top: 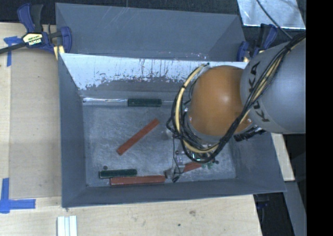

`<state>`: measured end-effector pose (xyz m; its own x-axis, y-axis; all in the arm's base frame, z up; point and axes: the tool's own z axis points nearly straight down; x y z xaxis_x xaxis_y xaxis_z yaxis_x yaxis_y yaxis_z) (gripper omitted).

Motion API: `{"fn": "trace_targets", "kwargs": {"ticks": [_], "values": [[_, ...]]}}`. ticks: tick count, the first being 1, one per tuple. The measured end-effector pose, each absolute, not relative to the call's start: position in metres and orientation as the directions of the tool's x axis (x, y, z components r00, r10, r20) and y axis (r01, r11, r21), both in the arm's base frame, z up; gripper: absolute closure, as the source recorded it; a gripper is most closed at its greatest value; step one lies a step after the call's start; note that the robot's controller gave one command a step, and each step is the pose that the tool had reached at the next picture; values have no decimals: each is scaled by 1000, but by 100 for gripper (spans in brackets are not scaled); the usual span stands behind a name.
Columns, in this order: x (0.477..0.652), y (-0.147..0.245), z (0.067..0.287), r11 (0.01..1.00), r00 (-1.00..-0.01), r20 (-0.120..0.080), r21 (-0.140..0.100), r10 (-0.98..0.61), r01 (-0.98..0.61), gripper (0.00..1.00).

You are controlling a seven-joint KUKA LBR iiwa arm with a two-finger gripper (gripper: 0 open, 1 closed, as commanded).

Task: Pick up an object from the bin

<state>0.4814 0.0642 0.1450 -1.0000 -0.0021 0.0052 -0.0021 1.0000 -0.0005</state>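
Nearest, along the front wall of the grey metal bin [73,126], a long reddish-brown flat bar [138,180] lies touching a shorter dark green bar [118,173]. At its right end the gripper [178,171] sits low over the floor, just beside a short reddish-brown stick [193,167]. A grasp here could likely catch the long bar's end instead, or pin the stick against the wall. Whether the gripper is open or closed cannot be told, and nothing is visibly held. Farther back lie a slanted orange-brown stick [138,136] and a dark green stick [144,103].
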Motion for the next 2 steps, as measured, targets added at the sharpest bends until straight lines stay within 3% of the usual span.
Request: {"fn": "trace_targets", "kwargs": {"ticks": [1, 2], "values": [[488, -13, 67, 996, -996, 4, -3, 93, 93, 0], [486, -7, 101, 984, -984, -6, 1, 177, 177, 0]]}}
